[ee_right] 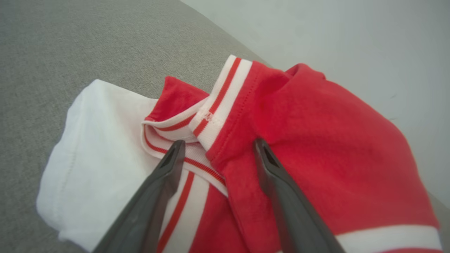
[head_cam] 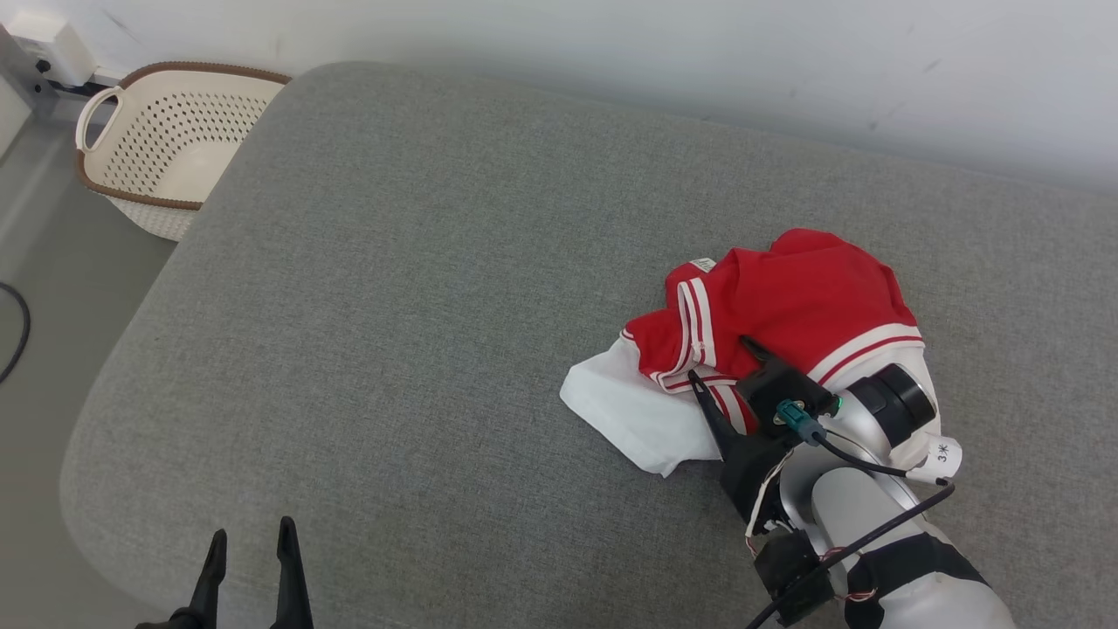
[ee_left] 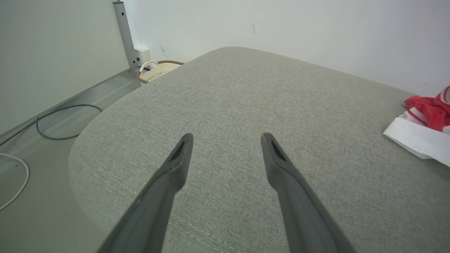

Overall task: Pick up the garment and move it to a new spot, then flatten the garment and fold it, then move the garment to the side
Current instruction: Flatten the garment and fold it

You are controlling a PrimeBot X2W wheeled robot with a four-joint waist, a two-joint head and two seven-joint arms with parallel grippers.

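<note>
At four o'clock on the grey cushion (head_cam: 393,306), a crumpled red-and-white garment (head_cam: 786,297); right gripper (head_cam: 721,360) over its striped collar, fingers wide astride a fold, probably to pinch it. At seven o'clock, left gripper (head_cam: 251,528) parked clear, fingers apart.

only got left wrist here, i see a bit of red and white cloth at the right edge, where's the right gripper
Observer: The right gripper is over the garment, jaws open, not gripping yet.
Operator: is the garment flat
Observer: No, it lies crumpled in a heap, with the red part bunched over the white part.
Operator: what's between its jaws
Observer: A red fold beside the striped trim.
</note>
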